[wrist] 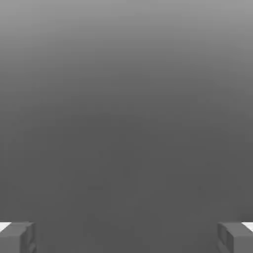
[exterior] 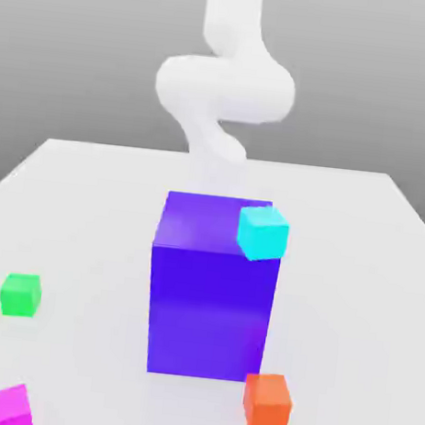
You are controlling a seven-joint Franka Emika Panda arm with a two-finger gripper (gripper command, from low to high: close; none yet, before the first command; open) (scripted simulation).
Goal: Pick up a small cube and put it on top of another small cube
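My claw [wrist: 126,238] is apart, nothing between. Cyan cube [exterior: 263,233] at the big blue block's [exterior: 209,313] top right corner, exterior view; orange cube [exterior: 267,403] by its lower right, green cube [exterior: 21,295] and magenta cube [exterior: 10,407] off left. Probably light, stiff; I'd pinch opposite side faces mid-height. Magenta's cut off; which cube's meant, unclear.

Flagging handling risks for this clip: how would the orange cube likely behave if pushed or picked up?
The orange cube would probably slide rather than roll, given its flat faces. Its crisp edges suggest it is stiff, unlikely to squash. Its squat shape makes tipping seem unlikely.
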